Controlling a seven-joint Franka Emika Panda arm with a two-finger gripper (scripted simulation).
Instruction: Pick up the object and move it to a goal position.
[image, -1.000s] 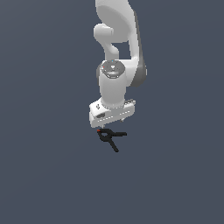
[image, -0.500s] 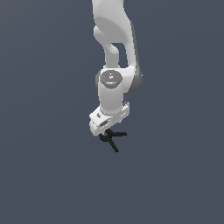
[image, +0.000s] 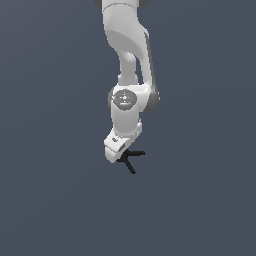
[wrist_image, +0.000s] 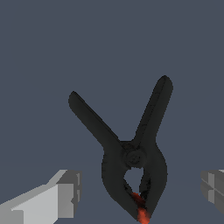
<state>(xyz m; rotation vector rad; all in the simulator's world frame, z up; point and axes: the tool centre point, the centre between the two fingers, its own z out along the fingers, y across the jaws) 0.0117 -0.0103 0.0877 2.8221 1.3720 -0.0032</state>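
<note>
The object is a small black spring clamp (wrist_image: 131, 157) with two splayed handles and an orange-red jaw tip, lying on the dark grey floor. In the exterior view the clamp (image: 132, 160) pokes out from under the white hand, handles toward the exterior view's right. My gripper (wrist_image: 141, 189) is open, with one finger on each side of the clamp's jaw end. The light grey fingers (wrist_image: 61, 194) stand apart from the clamp with gaps on both sides. In the exterior view the gripper (image: 120, 156) is tilted and low over the clamp.
The white arm (image: 129, 60) reaches down from the top of the exterior view. The floor (image: 200, 200) is a plain dark grey surface with no other objects in view.
The hand has come down and tilted toward the clamp over the last second. The clamp has stayed in place on the floor.
</note>
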